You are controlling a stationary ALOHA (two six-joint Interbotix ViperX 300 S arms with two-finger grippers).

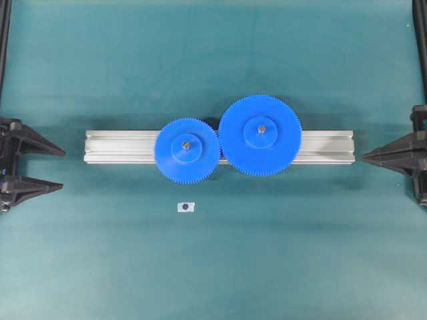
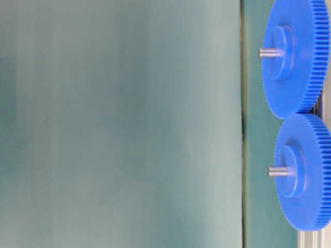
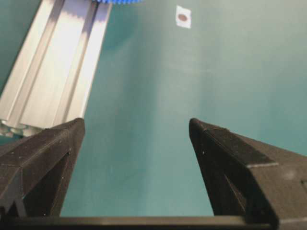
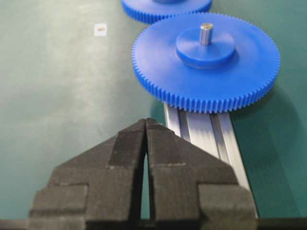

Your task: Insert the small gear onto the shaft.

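The small gear [image 1: 187, 148], a blue toothed disc with a raised hub, lies flat on the aluminium rail [image 1: 120, 147]. The shaft [image 1: 186, 143] shows as a brownish dot in its hub hole. Its teeth meet the larger blue gear [image 1: 260, 135], which sits on its own pin [image 4: 206, 33]. My left gripper [image 1: 63, 170] is open and empty at the table's left edge, apart from the rail's end. My right gripper [image 1: 363, 157] is shut and empty just off the rail's right end. In the right wrist view [image 4: 146, 120] its jaws are pressed together with nothing between them.
A small white tag [image 1: 186, 207] with a dark dot lies on the green mat in front of the small gear. It also shows in the left wrist view [image 3: 183, 17]. The table-level view shows two blue gears with pins sticking out.
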